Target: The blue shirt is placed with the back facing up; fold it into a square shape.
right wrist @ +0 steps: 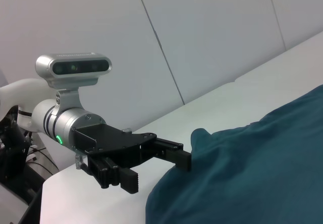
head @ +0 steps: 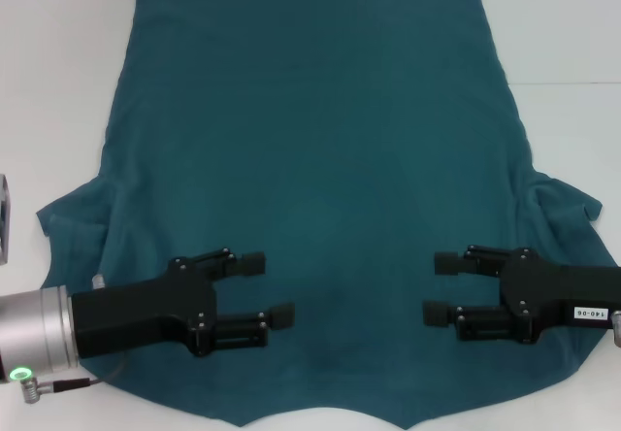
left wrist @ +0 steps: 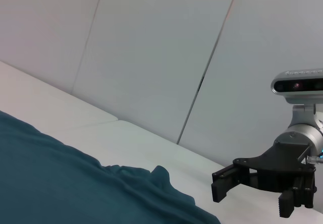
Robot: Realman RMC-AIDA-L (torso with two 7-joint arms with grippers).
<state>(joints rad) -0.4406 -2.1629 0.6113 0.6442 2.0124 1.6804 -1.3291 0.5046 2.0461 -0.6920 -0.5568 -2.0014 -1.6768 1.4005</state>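
The blue shirt lies spread flat on the white table, plain side up, with no lettering showing; its sleeves stick out at left and right near me. My left gripper is open above the near left part of the shirt, its fingers pointing toward the middle. My right gripper is open above the near right part, facing the left one. Neither holds cloth. The left wrist view shows the shirt and the right gripper farther off. The right wrist view shows the shirt and the left gripper.
The white table shows bare around the shirt at the far left and far right. A small grey object sits at the left edge. White wall panels stand behind the table.
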